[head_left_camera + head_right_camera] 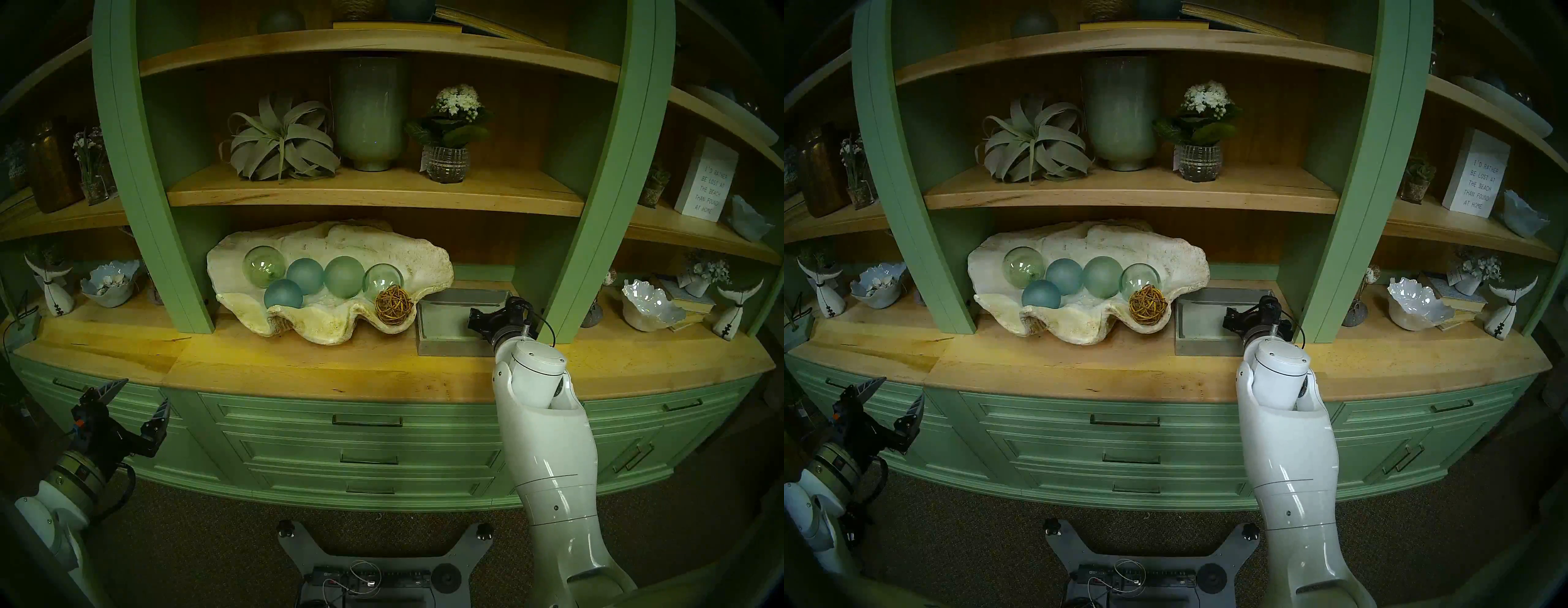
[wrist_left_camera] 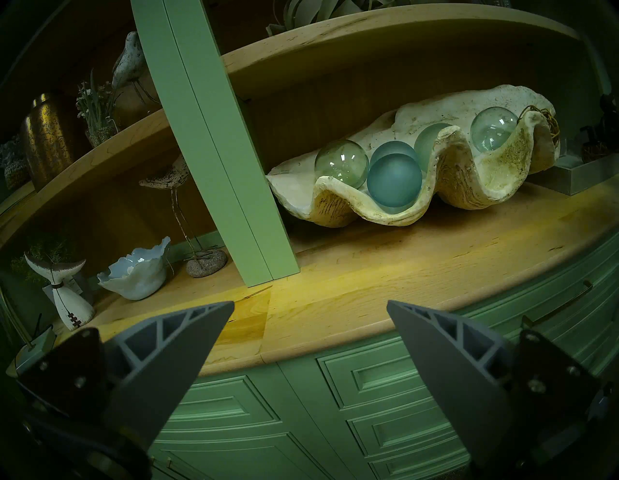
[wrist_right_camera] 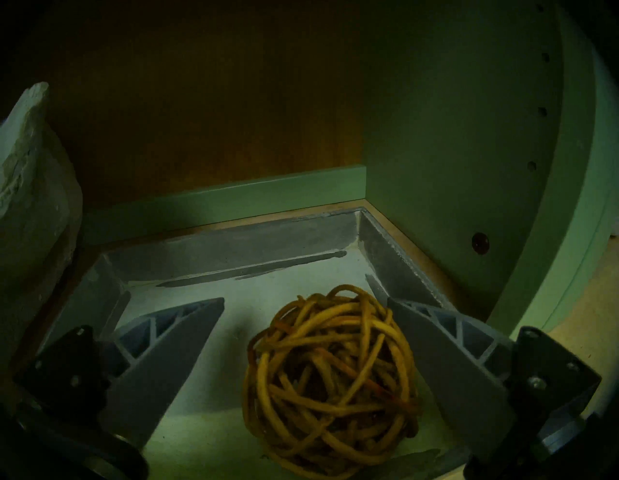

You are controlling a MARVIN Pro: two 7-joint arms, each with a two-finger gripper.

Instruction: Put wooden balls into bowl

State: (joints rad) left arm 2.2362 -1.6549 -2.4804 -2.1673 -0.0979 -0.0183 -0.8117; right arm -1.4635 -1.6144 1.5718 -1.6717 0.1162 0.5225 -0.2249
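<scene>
Rattan balls: I'm counting two, one (image 1: pixel 393 311) sitting in the shell, one (image 3: pixel 331 378) lying in the tray
Glass spheres (image 1: pixel 305 276): five
Clam shell (image 1: pixel 428 259): one
Grey tray (image 1: pixel 441 339): one
Grippers: two, my left gripper (image 1: pixel 138 397) and my right gripper (image 3: pixel 306 301)
Whale-tail figures (image 1: pixel 57 293): I'm seeing two

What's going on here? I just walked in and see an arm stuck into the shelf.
The robot is moving rattan balls into the big clam shell. One ball already lies at the shell's right end, beside the glass spheres. The right pincer is open in the grey tray, with the second ball between its fingers, not yet gripped. The left pincer is open and empty, off to the side.
</scene>
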